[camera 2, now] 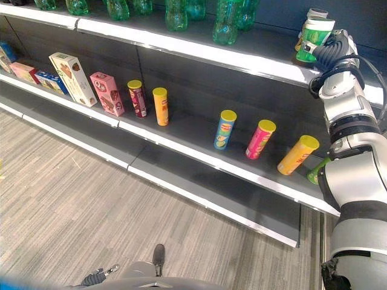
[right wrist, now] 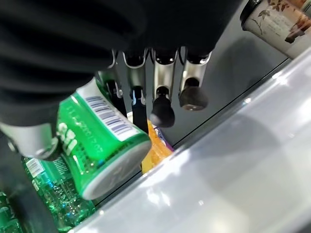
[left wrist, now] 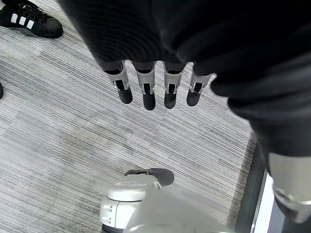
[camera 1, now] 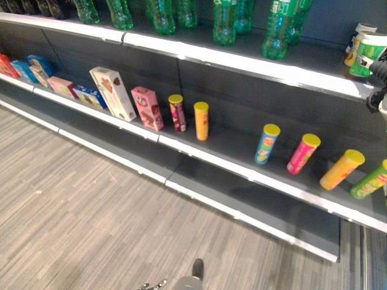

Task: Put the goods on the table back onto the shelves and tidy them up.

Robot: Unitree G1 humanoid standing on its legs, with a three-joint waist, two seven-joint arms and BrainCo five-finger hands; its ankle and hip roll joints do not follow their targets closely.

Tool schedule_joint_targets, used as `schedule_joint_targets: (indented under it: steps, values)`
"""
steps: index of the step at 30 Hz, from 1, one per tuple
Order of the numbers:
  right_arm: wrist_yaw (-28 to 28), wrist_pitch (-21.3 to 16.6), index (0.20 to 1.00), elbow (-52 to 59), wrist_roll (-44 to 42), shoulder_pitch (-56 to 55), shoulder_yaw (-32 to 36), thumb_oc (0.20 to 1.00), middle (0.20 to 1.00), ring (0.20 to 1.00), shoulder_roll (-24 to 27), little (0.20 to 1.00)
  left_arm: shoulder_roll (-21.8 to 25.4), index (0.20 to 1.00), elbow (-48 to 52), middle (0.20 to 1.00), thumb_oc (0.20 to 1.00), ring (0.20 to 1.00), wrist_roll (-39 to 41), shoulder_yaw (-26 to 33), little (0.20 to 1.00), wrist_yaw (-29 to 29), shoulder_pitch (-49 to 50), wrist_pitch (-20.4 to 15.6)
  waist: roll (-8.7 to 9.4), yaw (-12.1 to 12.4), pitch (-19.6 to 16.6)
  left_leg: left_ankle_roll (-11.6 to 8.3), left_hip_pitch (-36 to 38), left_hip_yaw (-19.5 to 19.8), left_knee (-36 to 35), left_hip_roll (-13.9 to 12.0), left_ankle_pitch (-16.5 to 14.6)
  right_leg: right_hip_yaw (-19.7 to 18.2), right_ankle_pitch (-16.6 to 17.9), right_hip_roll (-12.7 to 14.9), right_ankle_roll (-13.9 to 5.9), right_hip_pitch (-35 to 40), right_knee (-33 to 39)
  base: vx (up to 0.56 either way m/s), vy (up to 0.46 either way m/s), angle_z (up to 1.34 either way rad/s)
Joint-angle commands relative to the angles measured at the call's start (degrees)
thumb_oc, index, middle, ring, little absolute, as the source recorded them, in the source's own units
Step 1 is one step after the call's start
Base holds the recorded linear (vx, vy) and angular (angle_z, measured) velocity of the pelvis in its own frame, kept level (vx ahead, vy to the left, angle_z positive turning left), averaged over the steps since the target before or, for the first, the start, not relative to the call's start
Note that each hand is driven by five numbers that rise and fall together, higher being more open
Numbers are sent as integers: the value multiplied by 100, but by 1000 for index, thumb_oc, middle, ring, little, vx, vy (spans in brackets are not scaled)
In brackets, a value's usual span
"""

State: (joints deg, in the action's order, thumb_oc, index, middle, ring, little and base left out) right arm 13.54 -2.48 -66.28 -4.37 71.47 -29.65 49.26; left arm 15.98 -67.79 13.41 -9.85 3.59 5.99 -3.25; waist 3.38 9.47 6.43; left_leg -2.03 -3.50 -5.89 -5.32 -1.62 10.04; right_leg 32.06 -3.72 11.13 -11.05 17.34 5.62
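A person's black shoe (left wrist: 30,20) with white stripes stands on the grey floor (camera 1: 72,229). The left hand (left wrist: 146,82) hangs over that floor, fingers straight and slack, holding nothing.

On the middle shelf (camera 1: 205,158) stand six tubes with yellow lids: a dark red tube (camera 1: 177,112) and an orange tube (camera 1: 201,121) side by side, then, well apart to the right, a blue tube (camera 1: 266,144), a pink tube (camera 1: 303,153), a yellow tube (camera 1: 342,169) and a green tube (camera 1: 370,179), these four leaning right. Left of the tubes stand a pink box (camera 1: 147,108) and a tall white box (camera 1: 113,93); further left, smaller boxes (camera 1: 48,77) lie along the shelf, too crowded to count.

On the top shelf (camera 2: 199,53) stands a row of green bottles (camera 1: 224,21); their count cannot be told. At its right end the right hand (camera 2: 329,51) is up at the shelf edge, thumb and fingers closed round a green cup (right wrist: 99,141), which is tilted. Two more cups (camera 2: 309,17) stand just behind it.
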Motion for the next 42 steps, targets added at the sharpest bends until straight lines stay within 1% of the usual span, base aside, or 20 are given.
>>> schedule_joint_targets:
  steps: [1, 10, 21, 22, 23, 24, 37, 42]
  values:
    - [164, -183, 200, 13, 86, 669, -538, 200, 200, 200, 405, 200, 132, 1000, -114, 1000, 1000, 1000, 39, -292, 1000, 62, -202, -118, -31, 176, -82, -756, 724, -150, 38, -630, -805, -258, -88, 75, 87, -318, -309, 0, 0, 0]
    - [167, -189, 200, -24, 89, 624, -527, 200, 200, 200, 350, 200, 135, 1000, -128, 1000, 1000, 1000, 22, -298, 1000, 65, -201, -120, -20, 173, -79, -760, 732, -173, 37, -637, -799, -283, -76, 52, 90, -307, -279, 0, 0, 0]
    - [183, -170, 200, -45, 128, 553, -491, 200, 200, 200, 359, 200, 134, 1000, -132, 1000, 1000, 1000, -9, -302, 1000, 76, -201, -127, -33, 134, -78, -738, 765, -213, 32, -620, -837, -323, -33, 86, 71, -315, -264, -7, 5, -3]
    - [190, -169, 291, -48, 127, 555, -485, 291, 291, 291, 357, 291, 135, 1000, -133, 1000, 1000, 1000, -9, -302, 1000, 79, -204, -126, -34, 130, -76, -735, 766, -216, 32, -617, -841, -326, -32, 86, 70, -316, -266, -9, 8, -4]
    - [191, -169, 555, -48, 127, 555, -484, 555, 555, 555, 357, 555, 135, 1000, -133, 1000, 1000, 1000, -9, -302, 1000, 79, -204, -126, -33, 131, -76, -735, 766, -217, 32, -617, -841, -326, -32, 86, 70, -316, -266, 0, 0, 0]
    - [194, -175, 1000, -40, 120, 549, -478, 1000, 1000, 1000, 344, 1000, 138, 1000, -133, 1000, 1000, 1000, -11, -308, 1000, 78, -208, -127, -35, 127, -74, -734, 768, -223, 32, -613, -844, -333, -30, 85, 70, -317, -265, 0, 0, 0]
    - [194, -170, 1000, -15, 28, 506, -405, 1000, 1000, 1000, 385, 1000, 130, 1000, -116, 1000, 1000, 1000, -38, -322, 1000, 56, -208, -124, -18, 136, -85, -727, 749, -219, 32, -589, -857, -303, 25, 110, 48, -327, -245, 0, 0, 0]
    - [395, -214, 1000, 315, -110, 487, -227, 1000, 1000, 1000, 521, 1000, 140, 1000, -160, 1000, 1000, 1000, -87, -301, 1000, 79, -215, -100, -4, 86, -83, -715, 765, -248, 32, -590, -876, -336, 41, 122, 35, -349, -257, -1, 8, 0]
